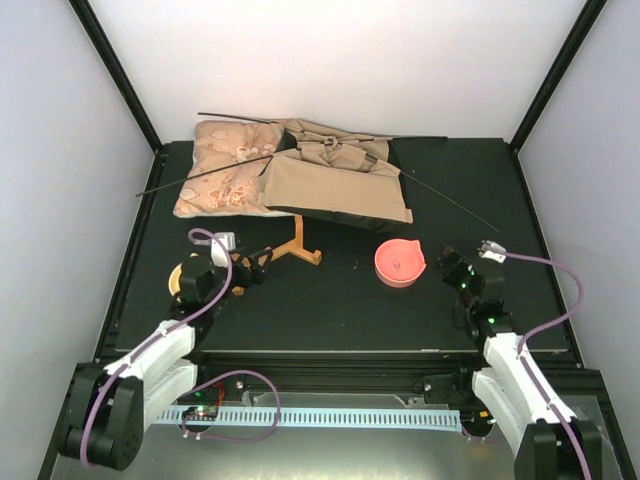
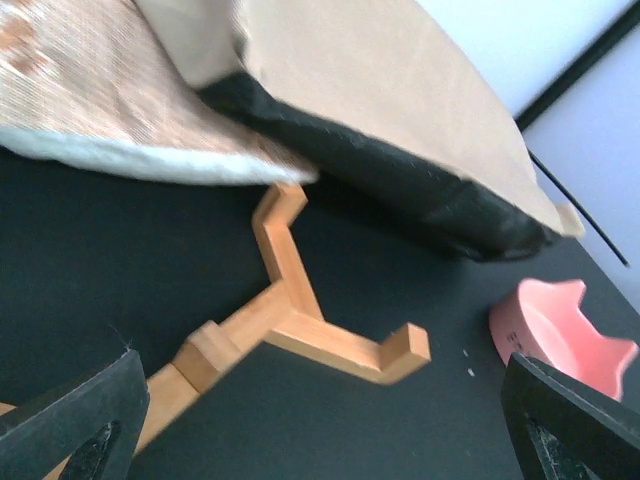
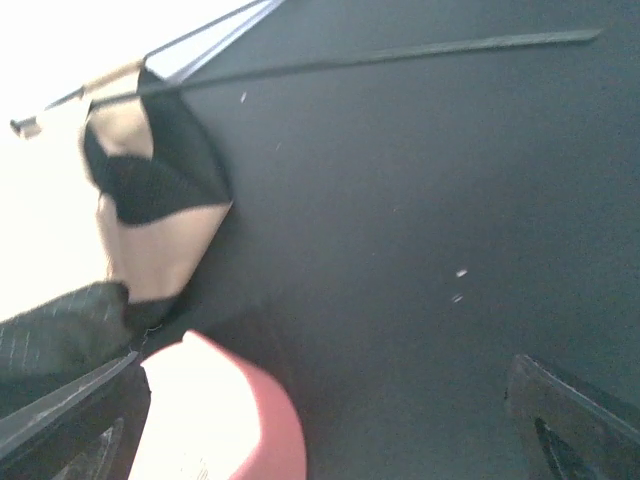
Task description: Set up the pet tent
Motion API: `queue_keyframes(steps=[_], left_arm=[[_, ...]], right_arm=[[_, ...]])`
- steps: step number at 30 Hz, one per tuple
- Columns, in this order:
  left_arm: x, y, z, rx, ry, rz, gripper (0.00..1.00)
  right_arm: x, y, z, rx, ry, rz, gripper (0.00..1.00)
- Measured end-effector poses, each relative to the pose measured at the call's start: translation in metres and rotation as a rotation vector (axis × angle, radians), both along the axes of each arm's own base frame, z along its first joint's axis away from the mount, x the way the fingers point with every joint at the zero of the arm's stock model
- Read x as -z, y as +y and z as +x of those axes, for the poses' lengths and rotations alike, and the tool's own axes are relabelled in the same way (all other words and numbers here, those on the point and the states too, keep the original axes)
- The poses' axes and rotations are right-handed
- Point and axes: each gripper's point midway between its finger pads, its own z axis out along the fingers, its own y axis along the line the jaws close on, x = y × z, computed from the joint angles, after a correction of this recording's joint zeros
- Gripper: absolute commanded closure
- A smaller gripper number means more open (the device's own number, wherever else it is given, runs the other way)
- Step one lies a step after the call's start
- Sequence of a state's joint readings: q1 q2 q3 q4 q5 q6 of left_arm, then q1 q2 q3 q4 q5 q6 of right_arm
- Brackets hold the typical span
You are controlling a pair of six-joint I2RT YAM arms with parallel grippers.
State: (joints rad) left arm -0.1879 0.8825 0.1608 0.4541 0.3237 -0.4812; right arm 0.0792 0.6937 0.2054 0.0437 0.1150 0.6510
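The pet tent (image 1: 335, 180) lies collapsed at the back middle of the table, tan fabric over black lining, with thin black poles (image 1: 450, 200) sticking out to both sides. The left wrist view shows its tan top and black edge (image 2: 400, 130), and the right wrist view shows one corner (image 3: 150, 200) and a pole (image 3: 400, 52). My left gripper (image 1: 255, 268) is open just in front of a wooden stand (image 2: 300, 320), with nothing between its fingers (image 2: 75, 425). On the right, my right gripper (image 1: 450, 265) is open and empty beside a pink bowl (image 3: 220, 420).
A beige floral cushion (image 1: 225, 180) lies against the tent's left side. The wooden stand (image 1: 300, 250) rests in front of the tent. The pink bowl (image 1: 400, 264) sits right of centre. A round wooden piece (image 1: 180, 280) lies by the left arm.
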Motion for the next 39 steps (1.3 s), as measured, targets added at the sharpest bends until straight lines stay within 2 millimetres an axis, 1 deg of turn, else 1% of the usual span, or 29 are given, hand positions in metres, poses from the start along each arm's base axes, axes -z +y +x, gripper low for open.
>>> queue_keyframes(steps=[3, 5, 9, 10, 11, 14, 16, 20, 22, 25, 29, 32, 36, 37, 39], left_arm=[[0.011, -0.014, -0.004, 0.088, 0.043, -0.016, 0.01], [0.014, -0.025, -0.007, 0.159, 0.057, -0.036, 0.01], [0.009, -0.042, -0.012, 0.265, 0.045, -0.076, 0.01], [0.007, -0.045, -0.013, 0.287, 0.037, -0.084, 0.01], [0.005, -0.047, -0.014, 0.305, 0.029, -0.090, 0.01], [-0.003, -0.052, -0.017, 0.342, -0.003, -0.102, 0.01], [-0.006, -0.053, -0.017, 0.350, -0.016, -0.103, 0.01], [-0.007, -0.053, -0.018, 0.353, -0.020, -0.104, 0.01], [-0.009, -0.054, -0.018, 0.357, -0.028, -0.105, 0.01], [-0.013, -0.054, -0.018, 0.366, -0.048, -0.108, 0.01], [-0.019, -0.055, -0.019, 0.370, -0.073, -0.108, 0.01], [-0.021, -0.055, -0.019, 0.371, -0.078, -0.109, 0.01], [-0.021, -0.055, -0.019, 0.372, -0.080, -0.108, 0.01], [-0.022, -0.055, -0.019, 0.372, -0.083, -0.108, 0.01], [-0.025, -0.055, -0.020, 0.372, -0.094, -0.108, 0.01]], right_arm=[[0.008, 0.016, 0.005, -0.100, 0.054, 0.006, 0.01], [0.013, 0.028, 0.011, -0.168, 0.106, 0.015, 0.06], [0.018, 0.052, 0.026, -0.304, 0.212, 0.025, 0.12], [0.018, 0.055, 0.029, -0.325, 0.229, 0.022, 0.15], [0.020, 0.059, 0.032, -0.348, 0.249, 0.020, 0.17], [0.025, 0.067, 0.034, -0.398, 0.307, 0.008, 0.17], [0.031, 0.072, 0.031, -0.421, 0.355, -0.002, 0.14], [0.036, 0.081, 0.024, -0.454, 0.434, -0.043, 0.13], [0.040, 0.082, 0.023, -0.458, 0.463, -0.070, 0.13], [0.049, 0.076, 0.022, -0.434, 0.520, -0.100, 0.12], [0.063, 0.060, 0.024, -0.353, 0.619, -0.154, 0.12], [0.070, 0.048, 0.029, -0.291, 0.681, -0.193, 0.13], [0.076, 0.037, 0.034, -0.210, 0.741, -0.228, 0.28], [0.075, 0.033, 0.035, -0.177, 0.755, -0.232, 0.31], [0.072, 0.018, 0.039, -0.081, 0.775, -0.248, 0.34]])
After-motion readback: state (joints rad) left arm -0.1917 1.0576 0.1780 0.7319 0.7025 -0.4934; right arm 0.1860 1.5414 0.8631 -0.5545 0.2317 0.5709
